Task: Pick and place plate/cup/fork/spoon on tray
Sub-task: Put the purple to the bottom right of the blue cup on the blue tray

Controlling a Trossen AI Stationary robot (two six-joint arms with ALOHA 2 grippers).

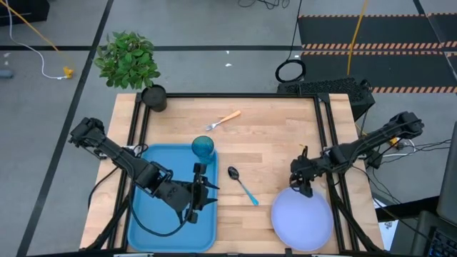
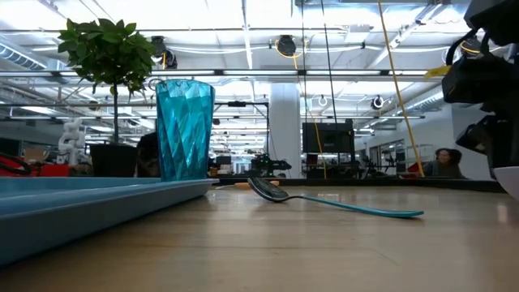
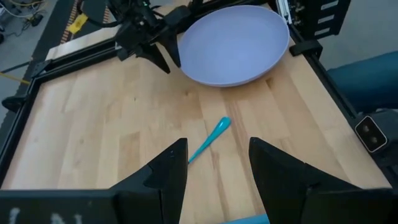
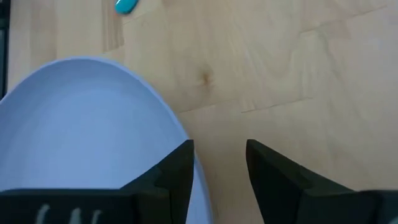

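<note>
A: What sits in the tray point(image 1: 146, 214)?

B: Only the cup point(image 1: 203, 148), upright at the far right corner of the tray. Seen from table level, the cup point(image 2: 184, 130) stands on the tray's point(image 2: 97, 199) floor just inside the rim. The rest of the tray's floor is bare, apart from the left arm reaching across it.

A: And the cup itself, does it hold anything?

B: I cannot tell; it is translucent and nothing shows through it.

A: Where is the left gripper point(image 1: 208, 191)?

B: Over the tray's right rim, past the cup, fingers spread and grasping nothing. Its wrist view shows the fingers point(image 3: 168, 171) apart with the spoon's blue handle point(image 3: 208, 139) on the wood beyond them.

A: The other tableware?

B: The spoon point(image 1: 243, 184) lies on the table just right of the tray, bowl toward the far side. The fork point(image 1: 223, 119) lies well apart, near the far edge. The plate point(image 1: 302, 220) rests empty at the near right corner.

A: And the right gripper point(image 1: 305, 190)?

B: At the plate's far rim, jaws released. One finger point(image 4: 177, 171) hangs over the plate point(image 4: 74, 130), the other over bare wood.

A: Anything else?

B: A potted plant point(image 1: 130, 61) at the far left corner.
</note>
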